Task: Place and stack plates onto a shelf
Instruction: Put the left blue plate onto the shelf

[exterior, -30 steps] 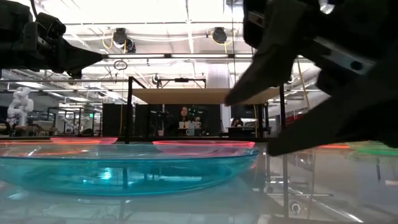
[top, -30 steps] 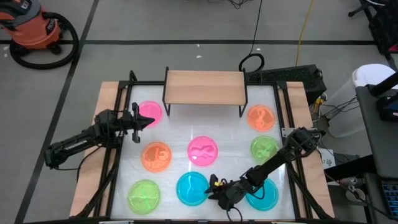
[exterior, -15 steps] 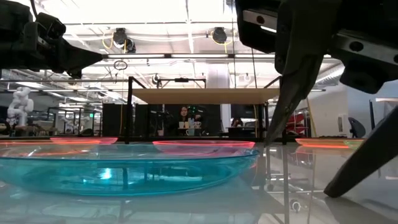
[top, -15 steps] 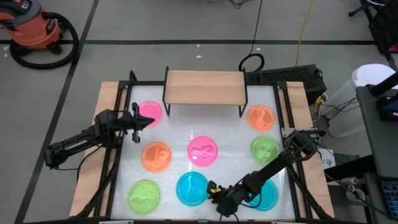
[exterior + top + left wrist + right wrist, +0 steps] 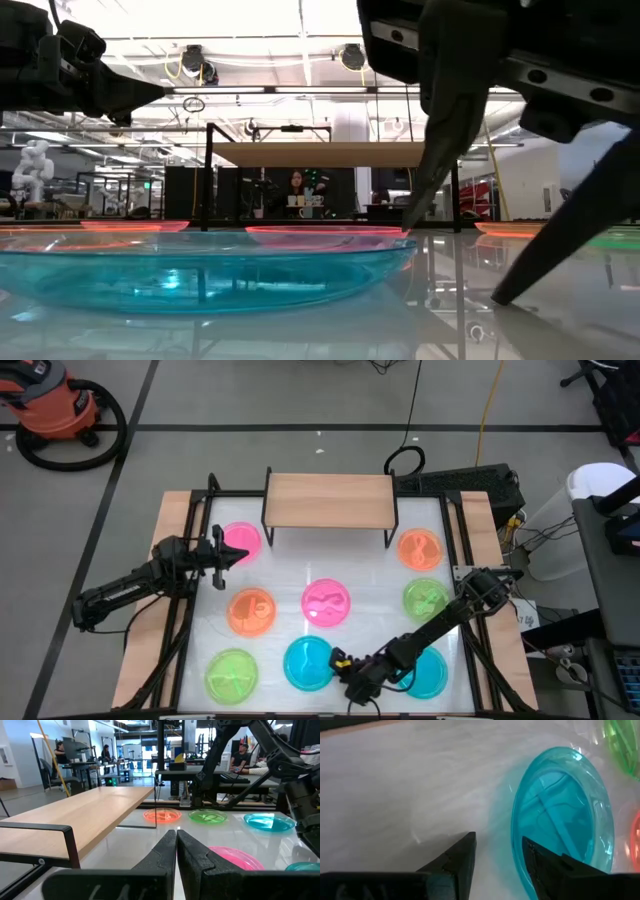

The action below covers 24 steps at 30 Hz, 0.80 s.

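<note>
The right gripper [image 5: 347, 672] was down low over the counter [image 5: 380, 575], at the front edge. Its two fingers were open with a gap between them, and they held nothing. The cyan plate [image 5: 307, 662] lay flat on the counter just beside it, toward the left arm's side. In the right wrist view, one finger [image 5: 540, 865] sat right by the rim of the cyan plate [image 5: 565, 815], and the other finger was over bare counter. So the rim was close to the gap but not clearly inside it yet.

This looked like the start of a pick-up. The gripper would need to slide a little more toward the plate so the rim goes between the fingers, then squeeze. The plate is round, so it has no long side to line up with. Only the thin edge matters. The edge is low and smooth, so it may slip.

The right arm was much nearer to this plate than the left arm. A second cyan plate [image 5: 428, 672] lay under the right arm, on the other side of the gripper.

The left gripper [image 5: 236, 553] waited well away, above the pink plate [image 5: 241, 540] near the shelf. Its fingers were pressed together and held nothing.

The shelf [image 5: 329, 500] stood at the back of the counter, with no plates on it. It was far from the cyan plate.
</note>
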{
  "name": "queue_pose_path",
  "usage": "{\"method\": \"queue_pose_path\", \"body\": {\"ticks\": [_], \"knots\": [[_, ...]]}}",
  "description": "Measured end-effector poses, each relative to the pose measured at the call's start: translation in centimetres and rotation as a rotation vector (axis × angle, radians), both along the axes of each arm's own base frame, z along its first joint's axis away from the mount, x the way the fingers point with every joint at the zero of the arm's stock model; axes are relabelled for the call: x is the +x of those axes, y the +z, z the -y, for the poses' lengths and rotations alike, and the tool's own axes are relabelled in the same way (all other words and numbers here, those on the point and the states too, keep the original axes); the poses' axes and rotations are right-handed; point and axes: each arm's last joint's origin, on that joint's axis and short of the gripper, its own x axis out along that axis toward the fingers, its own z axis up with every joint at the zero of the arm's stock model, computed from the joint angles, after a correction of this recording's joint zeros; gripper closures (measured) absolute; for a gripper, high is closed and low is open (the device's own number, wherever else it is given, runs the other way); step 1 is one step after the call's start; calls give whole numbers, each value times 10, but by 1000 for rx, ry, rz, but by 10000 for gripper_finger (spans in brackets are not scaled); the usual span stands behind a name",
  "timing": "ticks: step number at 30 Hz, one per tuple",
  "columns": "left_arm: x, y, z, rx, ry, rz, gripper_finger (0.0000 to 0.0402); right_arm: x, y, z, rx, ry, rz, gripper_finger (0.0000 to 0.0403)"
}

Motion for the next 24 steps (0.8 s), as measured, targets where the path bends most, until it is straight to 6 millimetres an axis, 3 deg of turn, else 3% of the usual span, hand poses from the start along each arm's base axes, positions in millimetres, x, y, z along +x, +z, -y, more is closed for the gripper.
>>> {"method": "queue_pose_path", "body": {"ticks": [16,24], "knots": [[0,0,0,0,0,0,380,13,2,23,-39,-58,-39,255],[0,0,0,0,0,0,380,13,2,23,-78,-11,-37,304]]}}
